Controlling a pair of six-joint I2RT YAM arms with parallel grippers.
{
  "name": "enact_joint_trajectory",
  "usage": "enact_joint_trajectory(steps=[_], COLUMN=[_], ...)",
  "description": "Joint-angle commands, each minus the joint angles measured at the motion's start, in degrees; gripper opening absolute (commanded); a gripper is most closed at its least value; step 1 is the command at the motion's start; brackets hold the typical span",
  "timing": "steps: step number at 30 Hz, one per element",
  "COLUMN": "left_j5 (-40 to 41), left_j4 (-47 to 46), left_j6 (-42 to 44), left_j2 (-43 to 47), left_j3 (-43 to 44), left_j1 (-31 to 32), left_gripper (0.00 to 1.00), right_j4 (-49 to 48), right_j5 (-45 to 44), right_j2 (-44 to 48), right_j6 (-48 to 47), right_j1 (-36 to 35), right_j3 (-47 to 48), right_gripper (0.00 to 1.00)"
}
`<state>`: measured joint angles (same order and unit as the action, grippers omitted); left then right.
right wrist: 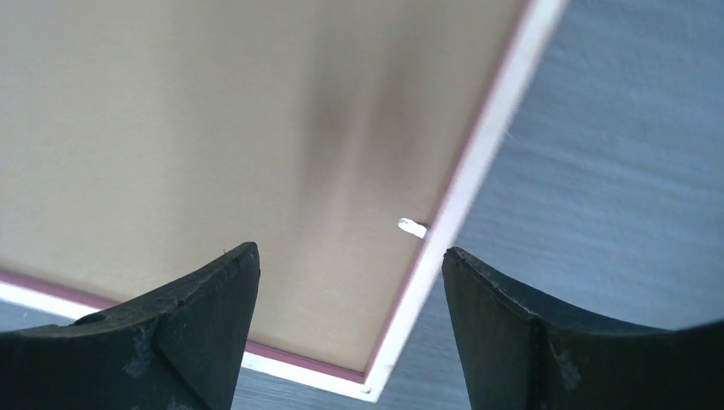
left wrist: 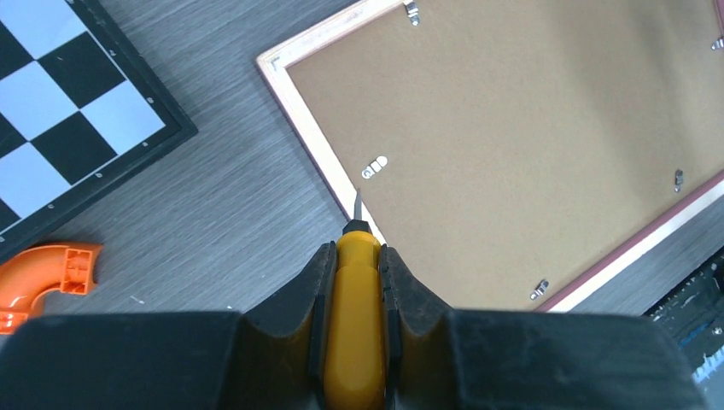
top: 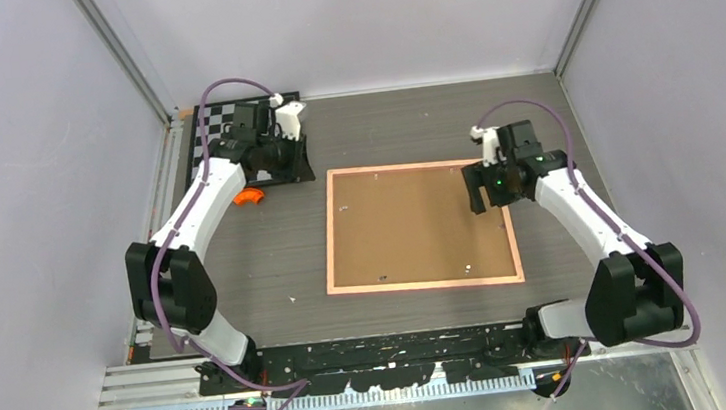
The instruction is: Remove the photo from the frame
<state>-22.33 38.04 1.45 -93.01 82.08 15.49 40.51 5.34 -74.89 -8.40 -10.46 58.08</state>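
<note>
The frame (top: 421, 224) lies face down mid-table, brown fibreboard back up inside a thin pink border. The photo is hidden under the back. My left gripper (top: 279, 153) is over the chessboard's near edge, left of the frame, and is shut on a yellow-handled screwdriver (left wrist: 357, 325). In the left wrist view (left wrist: 357, 252) the blade points toward the frame's (left wrist: 512, 128) left edge, near a metal clip (left wrist: 374, 166). My right gripper (top: 483, 188) is open and empty above the frame's far right corner. In the right wrist view (right wrist: 350, 256) it straddles the border (right wrist: 461, 188) beside a clip (right wrist: 412, 227).
A black-rimmed chessboard (top: 221, 128) lies at the back left and also shows in the left wrist view (left wrist: 60, 111). An orange elbow-shaped piece (top: 250, 197) lies on the table just in front of it. Enclosure walls close in on both sides and the back.
</note>
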Motion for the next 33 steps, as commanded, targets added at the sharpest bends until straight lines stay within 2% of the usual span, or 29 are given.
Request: enact_joint_trajectory(steps=[1, 6, 12, 18, 20, 27, 33], left_j5=[-3.21, -3.41, -3.69, -3.77, -3.99, -4.36, -5.37], left_j4=[-2.08, -1.96, -2.36, -2.51, -2.45, -2.36, -2.61], left_j6=[-1.16, -1.13, -1.17, -1.19, -1.12, -1.19, -2.59], left_j2=[2.57, 2.91, 3.45, 4.19, 4.33, 4.64, 4.07], left_j3=[-0.95, -0.95, -1.78, -2.98, -3.28, -3.55, -3.51], left_j1=[0.33, 0.33, 0.29, 0.25, 0.24, 0.25, 0.25], left_gripper=[0.0, 0.0, 0.0, 0.0, 0.0, 0.0, 0.0], right_j4=[0.41, -0.26, -2.62, -3.61, -3.87, -3.07, 0.68], right_j5=[-0.95, 2.55, 4.12, 3.72, 3.57, 5.84, 11.62], right_j2=[-3.06, -10.3, -16.26, -22.79, -25.41, -35.4, -43.42], right_j6=[4.42, 4.82, 6.16, 4.97, 3.52, -5.73, -21.59], right_j1=[8.97, 14.96, 15.54, 15.55, 15.56, 15.56, 15.47], right_j3=[-1.89, -1.32, 0.76, 3.39, 5.07, 16.52, 30.5], right_gripper=[0.81, 0.72, 0.6, 0.42, 0.33, 0.05, 0.01])
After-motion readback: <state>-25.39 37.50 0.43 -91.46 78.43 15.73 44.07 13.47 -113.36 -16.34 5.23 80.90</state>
